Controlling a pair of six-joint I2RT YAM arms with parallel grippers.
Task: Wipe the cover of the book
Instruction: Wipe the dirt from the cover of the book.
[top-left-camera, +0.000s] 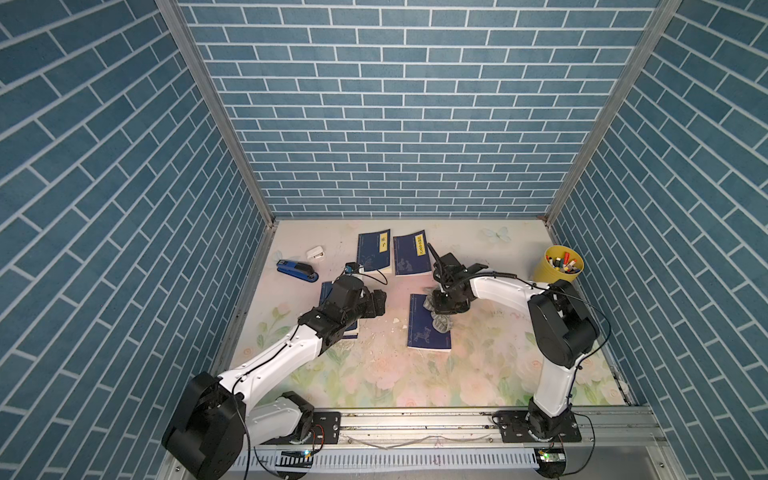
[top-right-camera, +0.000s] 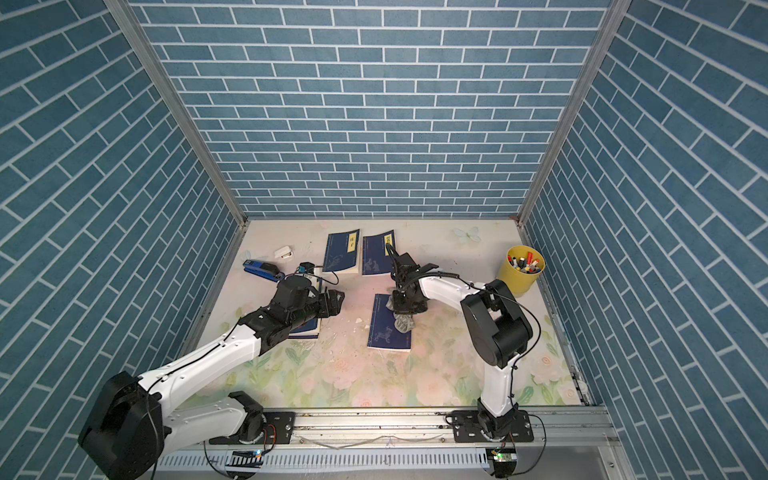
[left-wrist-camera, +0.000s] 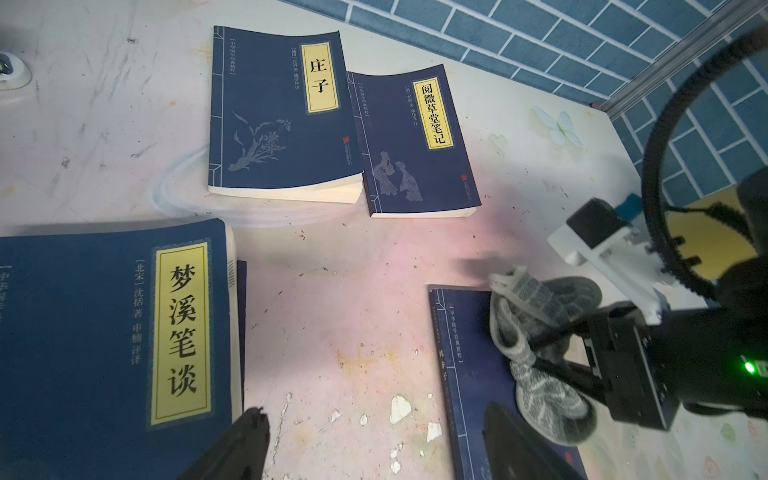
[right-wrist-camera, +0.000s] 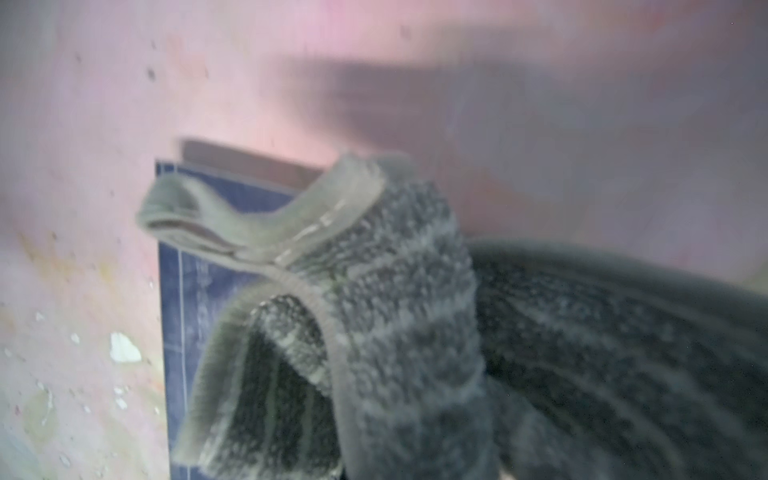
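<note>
The book (top-left-camera: 428, 334) to be wiped lies flat and closed near the middle of the table (top-left-camera: 498, 365), in front of two other blue books (top-left-camera: 374, 251) that lie side by side at the back. A grey cloth (top-left-camera: 441, 323) rests on the far right part of its cover.

In both top views the body of the right gripper (left-wrist-camera: 536, 353) hides its own fingers, so the grip cannot be seen there. The left wrist view shows it: two thin dark fingers (left-wrist-camera: 555, 337) are pressed together on the bunched cloth, just over the cover. The right wrist view is blurred; it seems that a folded edge of the cloth hangs over a corner of the book, but I cannot tell if it touches.

The left gripper (left-wrist-camera: 374, 409) stands wide open with nothing between its fingers, above bare table between the book and a thick blue book (left-wrist-camera: 104, 332). The top views show that thick book mostly covered by the left arm.

The top views show a blue stapler (top-left-camera: 297, 271) at the left and a yellow cup (top-left-camera: 555, 270) of pens at the right.
</note>
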